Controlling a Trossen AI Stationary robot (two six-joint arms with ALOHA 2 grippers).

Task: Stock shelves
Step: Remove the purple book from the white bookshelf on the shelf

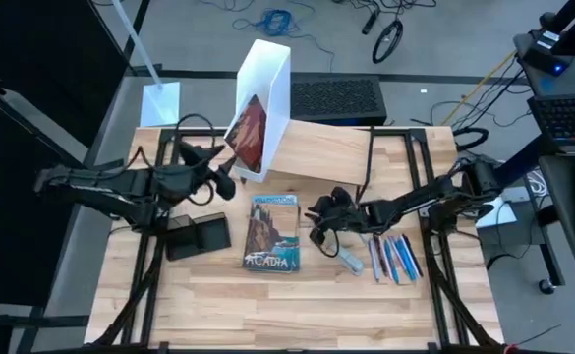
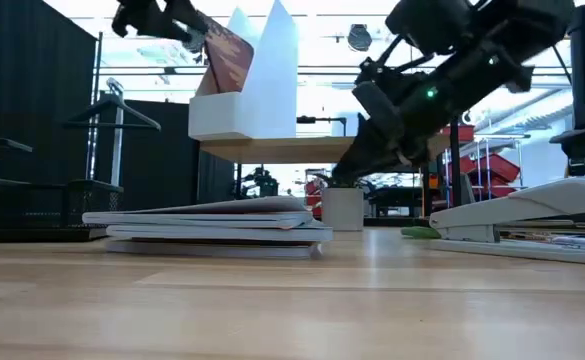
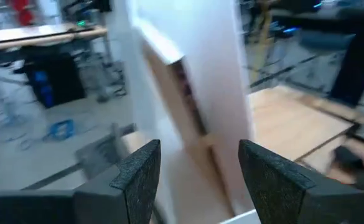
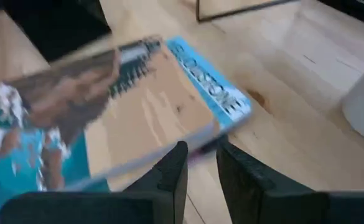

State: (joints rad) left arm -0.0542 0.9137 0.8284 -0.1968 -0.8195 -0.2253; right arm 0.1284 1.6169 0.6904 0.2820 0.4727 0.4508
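Shelves (image 1: 366, 152), long axis left-right

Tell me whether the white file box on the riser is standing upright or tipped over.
Upright. The white file box stands on the wooden riser, its open top up, with a reddish book leaning out of it. The low view shows its pointed sides vertical.

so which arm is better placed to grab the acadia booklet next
Right. The right gripper hangs beside the stack of booklets, fingers open at its corner. The left gripper is up at the white file box on the riser.
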